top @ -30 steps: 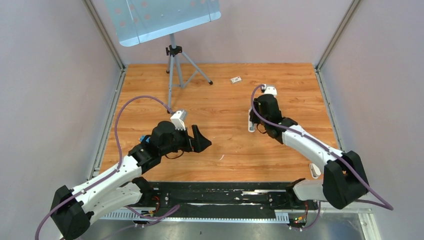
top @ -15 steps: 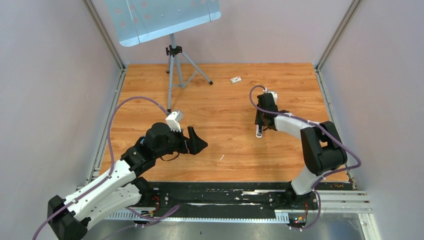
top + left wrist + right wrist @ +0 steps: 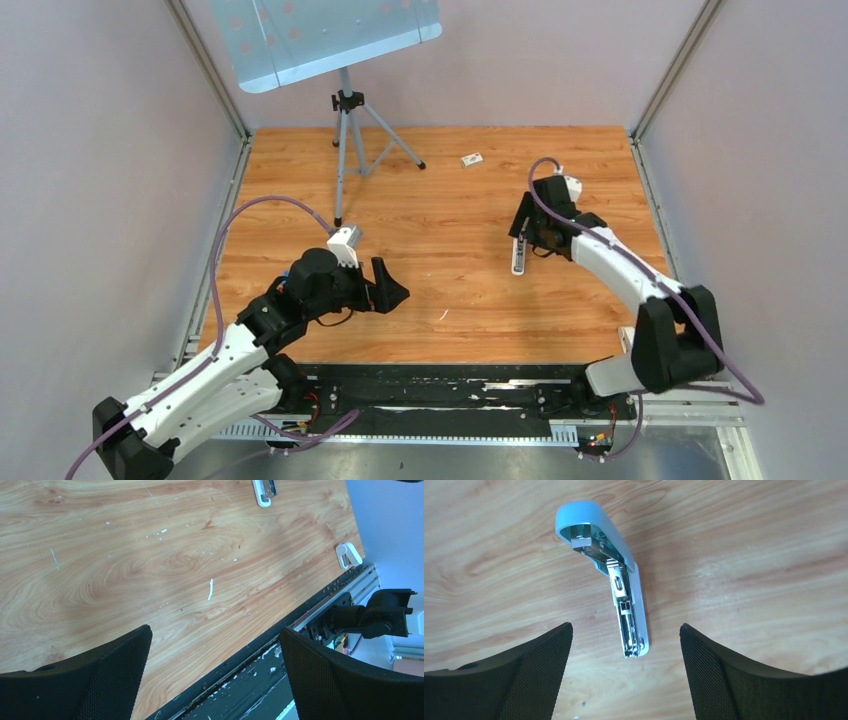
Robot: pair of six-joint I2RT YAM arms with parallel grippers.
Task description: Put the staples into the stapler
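Observation:
The stapler (image 3: 626,605) lies flat on the wooden table (image 3: 440,220), hinged open. Its pale cover (image 3: 589,522) is swung back and the metal magazine rail is bare. It also shows in the top view, stapler (image 3: 518,258), and at the top edge of the left wrist view, stapler (image 3: 265,487). My right gripper (image 3: 625,630) hovers open over its far half without touching it, right gripper (image 3: 527,238). My left gripper (image 3: 390,285) is open and empty at the middle left, over the table, left gripper (image 3: 215,630). The staples do not show as a loose block in any view.
A small white printed box (image 3: 471,158) lies at the back. A tripod (image 3: 345,120) carrying a perforated metal plate stands at the back left. A white hook-shaped clip (image 3: 348,554) sits by the near right edge. A black rail (image 3: 450,385) runs along the front.
My right gripper has opened, leaving the stapler lying on the table. The left arm has slid slightly toward the near left, still open.

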